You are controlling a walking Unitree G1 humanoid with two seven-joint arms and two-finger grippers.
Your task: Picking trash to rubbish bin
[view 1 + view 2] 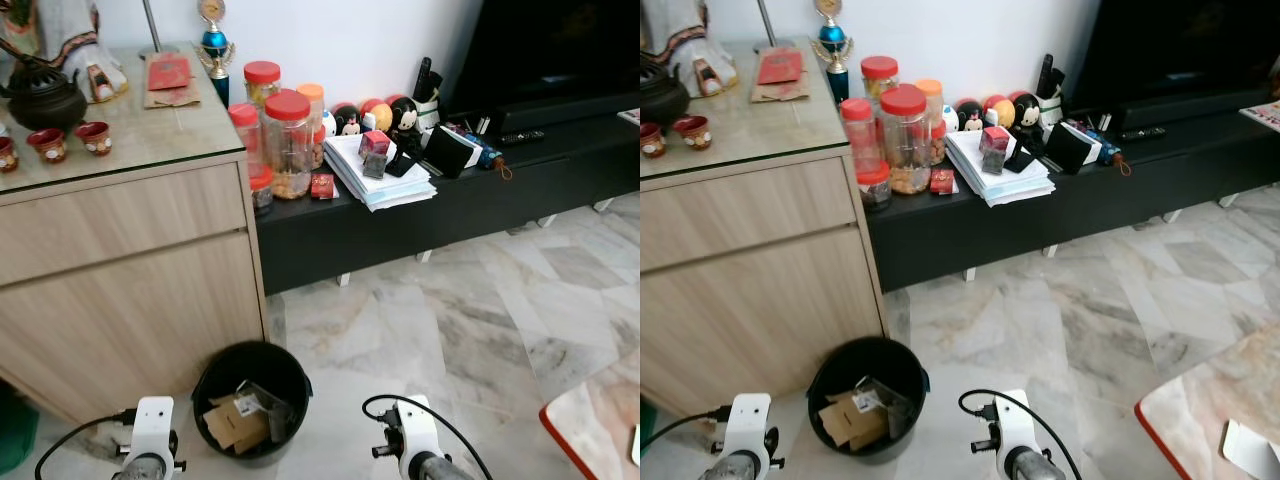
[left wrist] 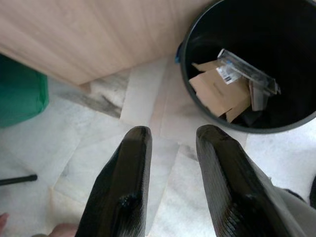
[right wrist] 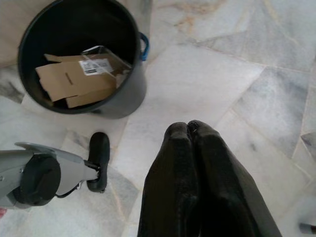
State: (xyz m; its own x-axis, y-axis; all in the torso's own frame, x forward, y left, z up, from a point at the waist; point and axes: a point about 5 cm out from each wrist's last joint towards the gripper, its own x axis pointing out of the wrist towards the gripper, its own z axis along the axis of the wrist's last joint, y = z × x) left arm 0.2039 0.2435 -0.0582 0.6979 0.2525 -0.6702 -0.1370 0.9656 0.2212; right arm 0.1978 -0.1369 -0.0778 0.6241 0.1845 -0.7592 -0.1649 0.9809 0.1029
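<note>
Left gripper (image 2: pixel 170 143) hangs low over the marble floor (image 2: pixel 98 148), fingers (image 2: pixel 126 182) parted with a narrow gap, holding nothing. Right gripper (image 3: pixel 190 129) also low over floor, its fingers (image 3: pixel 173 173) pressed together, empty. Black bin (image 1: pixel 252 398) stands on the floor just ahead of and between both grippers, closer to the left one; from the right wrist it lies ahead and off toward the left arm. Inside the bin: brown cardboard (image 3: pixel 69 81) lying flat and a clear plastic pack (image 3: pixel 101 61) with a white label on top of it; both trash pieces already in the bin. Bin has a blue handle lug (image 3: pixel 143 45) on its rim. Wooden cabinet (image 1: pixel 130 290) stands right behind the bin, touching or nearly so, with a glass top (image 1: pixel 150 130). On the cabinet top: black teapot (image 1: pixel 42 95), small red cups (image 1: pixel 70 140), red packets (image 1: pixel 168 75), trophy (image 1: pixel 213 45) at the back corner. Green object (image 2: pixel 19 94) on the floor beside the cabinet, out past the left gripper. Further ahead, a low black TV bench (image 1: pixel 420 215) against the wall, carrying red-lidded jars (image 1: pixel 285 140), a stack of white papers (image 1: pixel 380 175), mouse figurines (image 1: pixel 400 115), black wallet-like item (image 1: pixel 450 150), and a remote (image 1: pixel 522 137). Red-edged table corner (image 1: pixel 590 420) out beyond the right gripper.
</note>
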